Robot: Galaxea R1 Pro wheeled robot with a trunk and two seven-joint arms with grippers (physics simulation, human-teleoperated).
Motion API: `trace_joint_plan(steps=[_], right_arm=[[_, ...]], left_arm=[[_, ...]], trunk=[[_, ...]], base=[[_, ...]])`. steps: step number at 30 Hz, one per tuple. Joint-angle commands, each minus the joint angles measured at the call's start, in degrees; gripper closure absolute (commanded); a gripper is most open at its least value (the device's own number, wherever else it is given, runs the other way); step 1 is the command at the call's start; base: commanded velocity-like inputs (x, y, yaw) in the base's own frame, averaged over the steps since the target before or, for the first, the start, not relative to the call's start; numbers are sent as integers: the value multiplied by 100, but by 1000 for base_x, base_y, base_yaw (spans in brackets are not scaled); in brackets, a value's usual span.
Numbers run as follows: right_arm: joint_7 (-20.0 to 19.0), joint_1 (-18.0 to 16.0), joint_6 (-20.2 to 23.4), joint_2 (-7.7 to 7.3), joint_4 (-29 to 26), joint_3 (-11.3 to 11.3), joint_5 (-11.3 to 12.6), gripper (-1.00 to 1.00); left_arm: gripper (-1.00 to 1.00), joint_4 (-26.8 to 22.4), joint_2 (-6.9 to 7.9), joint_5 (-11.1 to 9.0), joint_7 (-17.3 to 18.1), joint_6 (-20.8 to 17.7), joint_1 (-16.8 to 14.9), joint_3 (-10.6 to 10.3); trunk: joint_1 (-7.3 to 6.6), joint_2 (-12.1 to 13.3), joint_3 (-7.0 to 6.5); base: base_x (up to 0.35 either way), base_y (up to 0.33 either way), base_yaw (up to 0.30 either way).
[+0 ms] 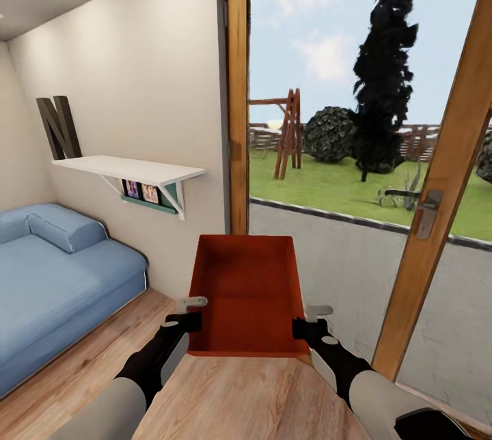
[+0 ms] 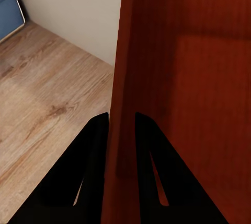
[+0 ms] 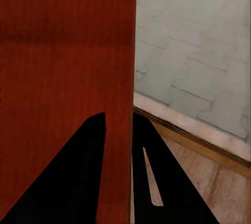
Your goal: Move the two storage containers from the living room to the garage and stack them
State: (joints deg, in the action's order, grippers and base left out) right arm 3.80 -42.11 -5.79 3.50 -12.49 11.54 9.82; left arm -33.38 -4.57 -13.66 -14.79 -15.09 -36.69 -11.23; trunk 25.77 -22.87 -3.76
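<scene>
We hold one bin (image 1: 246, 293) up between both grippers, dead center at 6 o'clock in the head view, open top facing us, clear of the wood floor (image 1: 239, 399). Left gripper (image 1: 192, 319) pinches the bin's left wall; in the left wrist view the fingers (image 2: 89, 177) sit one on each side of the wall (image 2: 121, 78), nearly closed on it. Right gripper (image 1: 309, 324) does the same on the right wall; in the right wrist view its fingers (image 3: 83, 177) straddle that wall edge (image 3: 132, 51). Blue sofa (image 1: 55, 276) at 9 o'clock on the floor. White shelf (image 1: 130, 170) on the beige wall at 10 o'clock, a dark letter N (image 1: 59, 127) standing on it. Closed wooden door (image 1: 447, 173) at 3 o'clock, grey paving (image 1: 321, 255) just past the threshold at 4 o'clock, then grass, a wooden swing frame (image 1: 287, 132) and a dark tree (image 1: 383, 78) farthest out.
</scene>
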Motion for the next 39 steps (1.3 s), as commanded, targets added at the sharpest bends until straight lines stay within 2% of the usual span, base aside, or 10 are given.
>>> trace_joint_plan(steps=[1,30,31,39], right_arm=[[17,1,-15,19,10,16,91,100],[7,1,-16,-13,9,40,108,100],[7,1,-16,-13,9,6,108,100],[-7,1,1,0,9,-1,116,100]], left_arm=[[100,-28,0,-27,-59,-21,-5,-5],[100,-37,9,-53,-59,-21,4,-37],[100,-37,9,46,-59,-21,4,185],[100,-37,9,47,-59,-21,3,189]], trunk=[[2,-5,2],[2,-5,2],[2,-5,2],[2,-5,2]], base=[[0,0,0],[0,0,0],[0,0,0],[0,0,0]])
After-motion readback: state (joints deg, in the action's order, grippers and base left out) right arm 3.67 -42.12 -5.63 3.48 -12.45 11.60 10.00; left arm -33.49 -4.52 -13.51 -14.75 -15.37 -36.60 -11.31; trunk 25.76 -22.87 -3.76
